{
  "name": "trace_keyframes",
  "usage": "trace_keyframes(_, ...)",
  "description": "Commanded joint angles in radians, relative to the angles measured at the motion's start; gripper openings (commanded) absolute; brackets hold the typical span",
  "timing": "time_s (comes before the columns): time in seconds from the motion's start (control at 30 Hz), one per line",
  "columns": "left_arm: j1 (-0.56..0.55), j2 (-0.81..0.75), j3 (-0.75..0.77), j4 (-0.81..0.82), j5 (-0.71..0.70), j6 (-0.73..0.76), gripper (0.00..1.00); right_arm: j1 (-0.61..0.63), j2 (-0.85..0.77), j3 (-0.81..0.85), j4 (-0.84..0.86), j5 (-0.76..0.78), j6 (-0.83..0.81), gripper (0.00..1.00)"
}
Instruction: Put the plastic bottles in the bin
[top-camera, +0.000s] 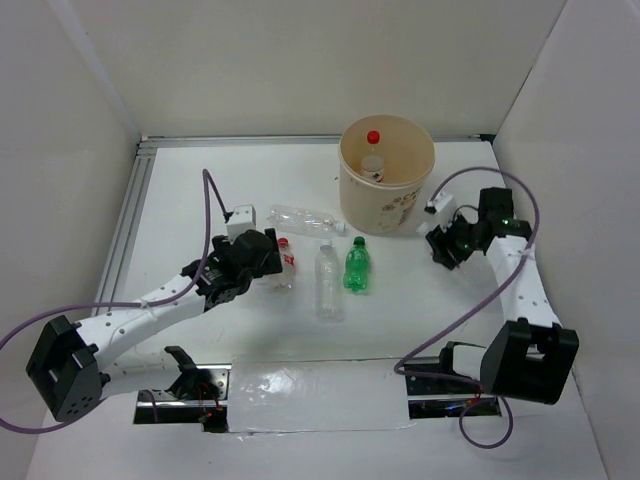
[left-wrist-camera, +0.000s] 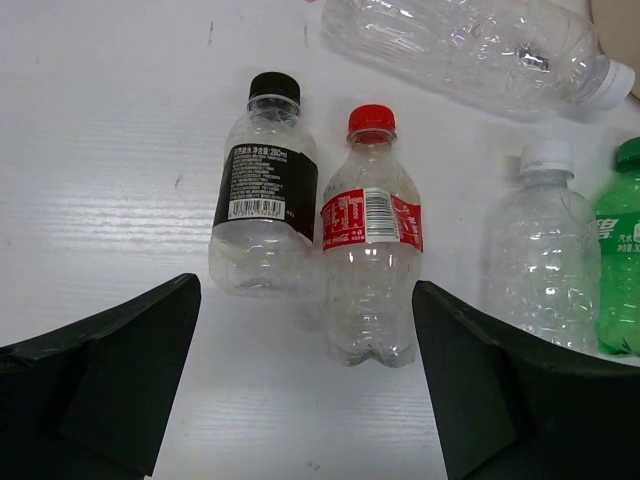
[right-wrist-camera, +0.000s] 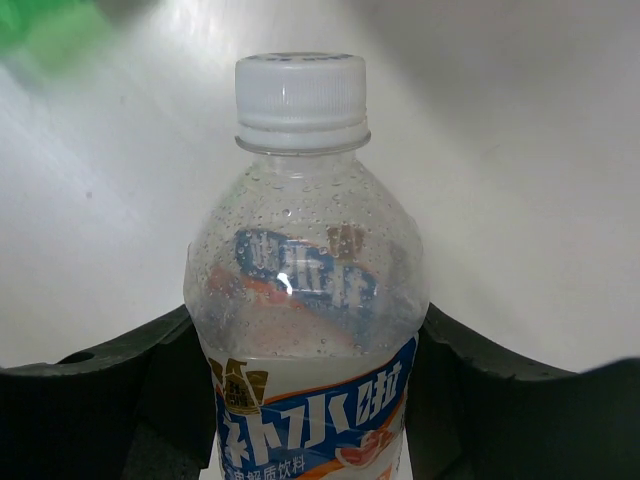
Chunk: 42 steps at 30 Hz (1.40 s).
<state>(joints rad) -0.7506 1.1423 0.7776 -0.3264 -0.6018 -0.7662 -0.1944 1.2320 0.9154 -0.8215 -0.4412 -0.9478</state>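
The beige bin stands at the back, with a red-capped bottle inside. My left gripper is open, just short of the bases of a black-capped, black-labelled bottle and a red-capped, red-labelled bottle, both lying flat. A clear white-capped bottle, a green bottle and a long clear bottle lie nearby. My right gripper is shut on a blue-labelled, white-capped bottle, to the right of the bin.
White walls enclose the table on three sides. An aluminium rail runs along the left edge. Purple cables loop from both arms, one near the bin's right side.
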Motion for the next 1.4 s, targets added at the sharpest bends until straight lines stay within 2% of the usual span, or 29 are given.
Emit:
trace_keyframes(0.0,0.013,-0.006,0.006,-0.002,-0.027,-0.070,1.00,-0.004,-0.097,0.188,-0.034,-0.122,0.055,0.28)
trace_keyframes(0.27,0.013,0.027,0.006,-0.031,-0.027,-0.099,1.00,-0.004,-0.141,0.436,0.034,-0.269,0.155,0.26)
trace_keyframes(0.4,0.013,0.027,-0.012,-0.031,-0.016,-0.108,1.00,-0.004,-0.141,0.493,0.169,-0.339,0.262,0.26)
trace_keyframes(0.47,0.013,0.036,-0.012,-0.031,-0.016,-0.108,1.00,-0.004,-0.128,0.508,0.292,-0.367,0.346,0.26)
trace_keyframes(0.63,0.013,0.036,-0.012,-0.031,-0.007,-0.117,1.00,-0.004,-0.024,0.542,0.528,-0.479,0.497,0.26)
trace_keyframes(0.73,0.013,0.036,-0.021,-0.031,0.002,-0.126,1.00,0.025,0.035,0.565,0.579,-0.479,0.550,0.26)
trace_keyframes(0.83,0.013,0.027,-0.021,-0.031,0.002,-0.127,1.00,0.053,0.133,0.595,0.591,-0.479,0.569,0.28)
trace_keyframes(1.2,0.013,0.060,-0.031,-0.008,-0.007,-0.127,1.00,0.144,0.325,0.677,0.601,-0.488,0.569,0.32)
trace_keyframes(1.37,0.013,0.082,-0.008,0.003,-0.007,-0.105,1.00,0.165,0.348,0.845,0.520,-0.498,0.571,0.30)
